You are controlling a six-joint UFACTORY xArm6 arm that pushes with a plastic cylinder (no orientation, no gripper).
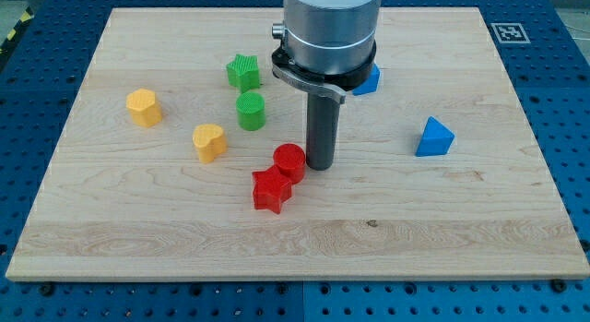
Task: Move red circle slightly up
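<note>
A pale wooden surface (304, 239) lay on a blue perforated bench (572, 128), seen from the front and slightly above. Nearest the view's bottom sat a red star block (271, 190), roughly at the board's middle. Touching it, just up and to the view's right, stood the red circle (289, 161), a short red cylinder. The arm's dark rod came straight down beside that cylinder, and my tip (319, 166) rested on the wood just at the red circle's right side, touching it or very nearly so. The arm carried no jaws at all, only this plain rod, and it held nothing.

Further up and to the view's left sat a yellow heart-shaped block (209, 142), and beyond it, well toward the left edge, a yellow block (144, 108) with several flat sides. A green circle (251, 111) stood above the red pair, with a green star (243, 72) just behind it. Off to the view's right, well apart from the rest, a blue triangle (434, 137) sat alone. Farther back, a second blue block (369, 79) peeked out from behind the arm's grey metal housing (330, 31), its shape mostly hidden. At the board's far right corner was a small black-and-white square marker (508, 32).
</note>
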